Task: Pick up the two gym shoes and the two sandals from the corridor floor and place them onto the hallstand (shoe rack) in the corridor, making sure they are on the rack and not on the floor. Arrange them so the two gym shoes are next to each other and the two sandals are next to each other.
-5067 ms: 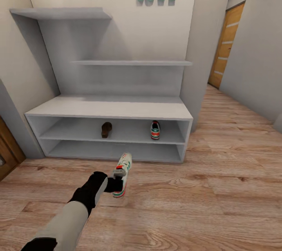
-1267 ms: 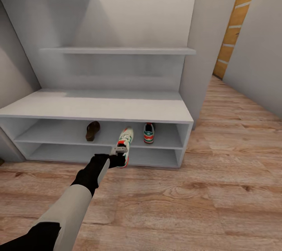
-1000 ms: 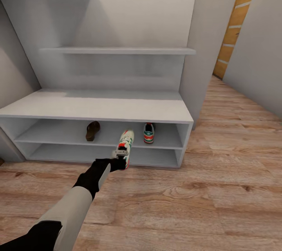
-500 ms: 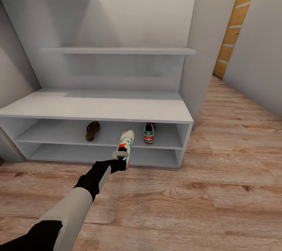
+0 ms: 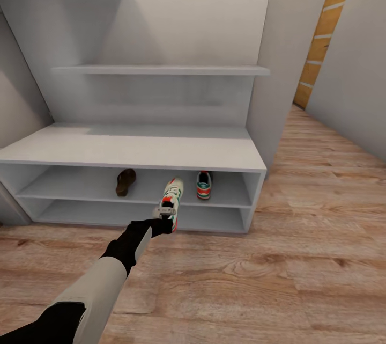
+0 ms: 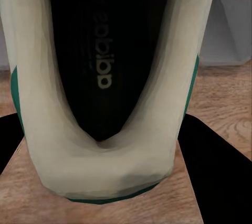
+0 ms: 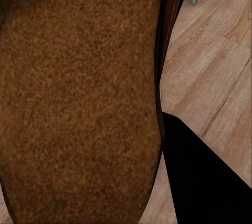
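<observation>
Head view: our left gripper (image 5: 165, 219) pinches a white gym shoe (image 5: 171, 200) by the heel at the pale hallstand (image 5: 134, 148)'s upper shelf row, where a brown sandal (image 5: 125, 181) and the second gym shoe (image 5: 203, 184) sit, over grainy wood-plank floor (image 5: 300, 258). Left wrist view: that shoe's cream collar (image 6: 105, 166) sits between black fingers (image 6: 220, 177), dark insole reading "adidas". Right wrist view: fuzzy brown sandal footbed (image 7: 79, 93) right at the right gripper, but we cannot tell its jaw state.

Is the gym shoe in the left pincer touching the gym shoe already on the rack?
Apart. In the head view, bare shelf shows between the held gym shoe and the shelved gym shoe.
</observation>
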### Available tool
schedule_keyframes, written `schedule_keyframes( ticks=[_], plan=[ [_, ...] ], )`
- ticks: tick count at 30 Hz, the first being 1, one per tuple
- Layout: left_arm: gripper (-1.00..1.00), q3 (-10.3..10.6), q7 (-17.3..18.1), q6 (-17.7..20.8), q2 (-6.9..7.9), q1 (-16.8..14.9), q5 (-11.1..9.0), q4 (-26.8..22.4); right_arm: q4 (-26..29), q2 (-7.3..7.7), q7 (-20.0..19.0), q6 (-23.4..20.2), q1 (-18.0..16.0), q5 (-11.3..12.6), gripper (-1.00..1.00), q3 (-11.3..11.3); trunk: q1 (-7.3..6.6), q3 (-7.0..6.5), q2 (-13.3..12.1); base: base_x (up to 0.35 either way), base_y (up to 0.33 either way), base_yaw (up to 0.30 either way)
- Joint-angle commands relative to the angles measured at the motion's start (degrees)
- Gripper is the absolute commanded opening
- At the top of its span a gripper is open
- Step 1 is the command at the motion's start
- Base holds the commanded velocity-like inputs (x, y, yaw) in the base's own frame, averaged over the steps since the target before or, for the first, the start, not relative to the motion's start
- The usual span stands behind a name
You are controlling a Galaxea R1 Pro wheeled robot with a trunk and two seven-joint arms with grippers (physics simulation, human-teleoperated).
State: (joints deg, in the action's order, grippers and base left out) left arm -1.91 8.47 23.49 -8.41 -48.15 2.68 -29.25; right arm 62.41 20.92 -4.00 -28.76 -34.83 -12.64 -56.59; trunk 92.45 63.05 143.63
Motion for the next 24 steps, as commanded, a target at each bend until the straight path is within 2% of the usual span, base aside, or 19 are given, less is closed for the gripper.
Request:
schedule_keyframes(
  ticks=[1,11,24],
  plan=[
    [-1.00,-0.2,0.2,0.3,-0.03,0.0,0.3,-0.1,0.1,-0.01,-0.3,-0.3,-0.1,-0.5,-1.00,-0.1,0.02,0.05,0.0,0.313,0.000,0.000],
    [-1.00,-0.2,0.2,0.3,-0.03,0.0,0.3,-0.1,0.1,-0.02,-0.3,-0.3,-0.1,-0.5,-1.00,-0.1,0.02,0.05,0.0,0.330,-0.019,0.000],
    [-1.00,-0.2,0.2,0.3,-0.03,0.0,0.3,-0.1,0.1,-0.01,-0.3,-0.3,-0.1,-0.5,-1.00,-0.1,0.02,0.05,0.0,0.289,-0.151,0.000]
  ],
)
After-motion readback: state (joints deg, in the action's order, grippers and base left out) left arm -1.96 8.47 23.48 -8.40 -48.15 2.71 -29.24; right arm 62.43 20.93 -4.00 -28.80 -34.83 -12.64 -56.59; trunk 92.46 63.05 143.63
